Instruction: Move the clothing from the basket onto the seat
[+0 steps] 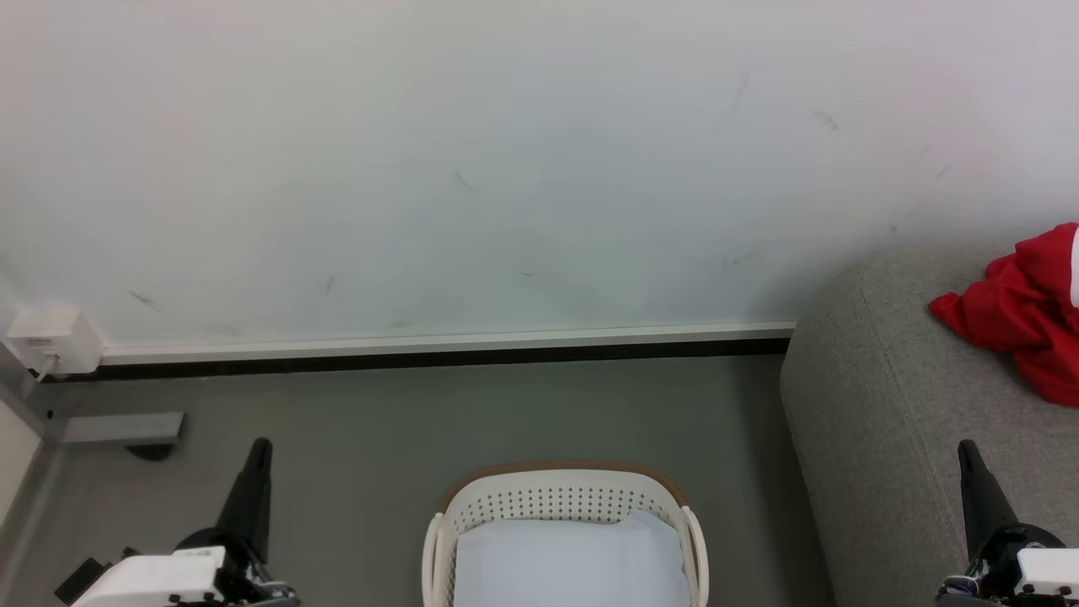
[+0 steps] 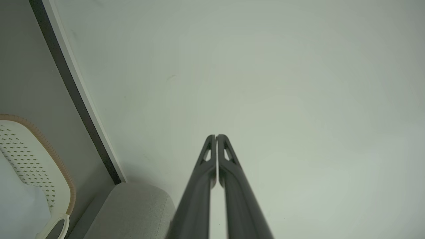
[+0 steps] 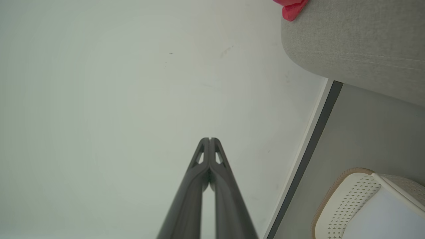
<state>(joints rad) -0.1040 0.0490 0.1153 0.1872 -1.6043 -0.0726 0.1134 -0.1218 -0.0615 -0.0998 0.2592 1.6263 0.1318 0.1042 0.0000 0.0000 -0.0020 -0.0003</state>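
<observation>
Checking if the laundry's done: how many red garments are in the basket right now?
0. The basket shows its white pad, though its near end is cut off. Red clothing lies bunched on the seat, partly out of frame.

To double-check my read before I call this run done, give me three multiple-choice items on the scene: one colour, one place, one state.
1. The rim band of the basket is: A brown, B blue, C black.
2. The clothing lies: A in the basket, B on the seat, C held in a gripper.
3. The left gripper and right gripper are: A both open, B both shut and empty, C both shut on the clothing.
Answers: 1 A, the band is brown. 2 B, the red heap rests on the grey seat. 3 B, each wrist view shows fingers pressed together, nothing between.
</observation>
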